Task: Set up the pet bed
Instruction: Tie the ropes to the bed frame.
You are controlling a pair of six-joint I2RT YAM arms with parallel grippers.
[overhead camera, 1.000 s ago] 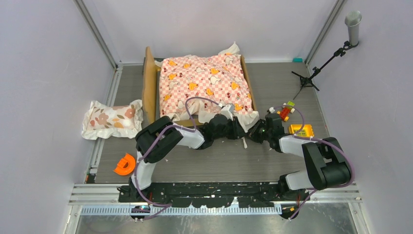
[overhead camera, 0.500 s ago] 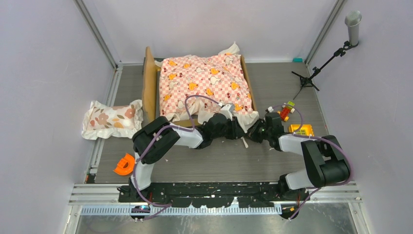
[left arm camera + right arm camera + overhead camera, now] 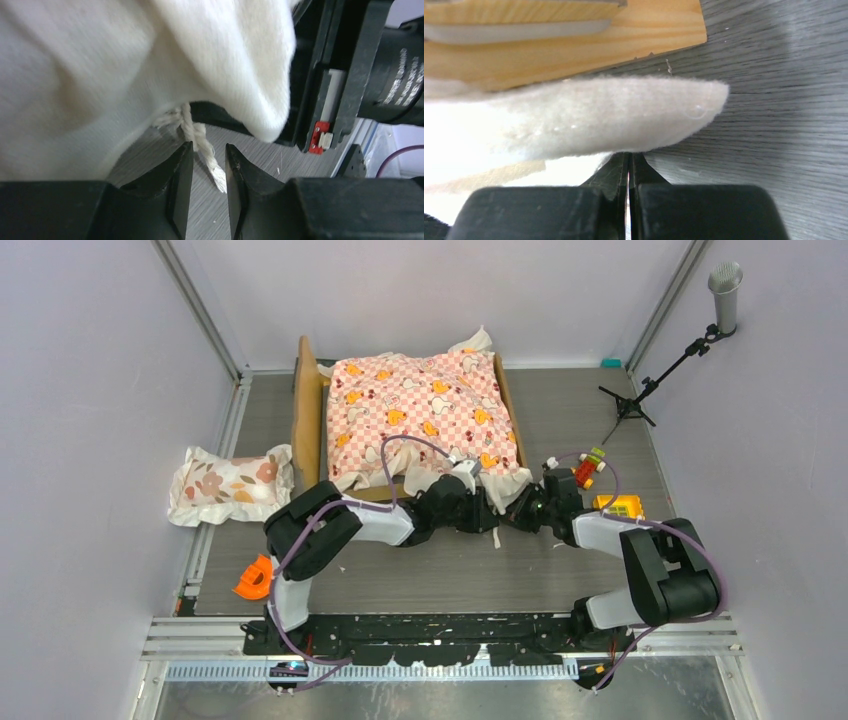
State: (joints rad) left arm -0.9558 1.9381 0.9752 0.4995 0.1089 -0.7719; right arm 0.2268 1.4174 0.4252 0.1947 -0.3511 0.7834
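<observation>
2 claws by fuzzy white ruffle [image 3: 125, 60]: left claw [image 3: 209, 146] spread (braided cord [image 3: 192, 125] between), right claw [image 3: 629, 156] pressed together.

The pet bed [image 3: 308, 415] fills the far middle, floral pillow [image 3: 230, 485] left, toys [image 3: 617, 507] right; the near table [image 3: 450, 580] lies open.

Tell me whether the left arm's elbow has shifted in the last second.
Yes. The left arm's elbow has swung left and toward the near edge, closing on the orange piece, which has stayed put.
</observation>
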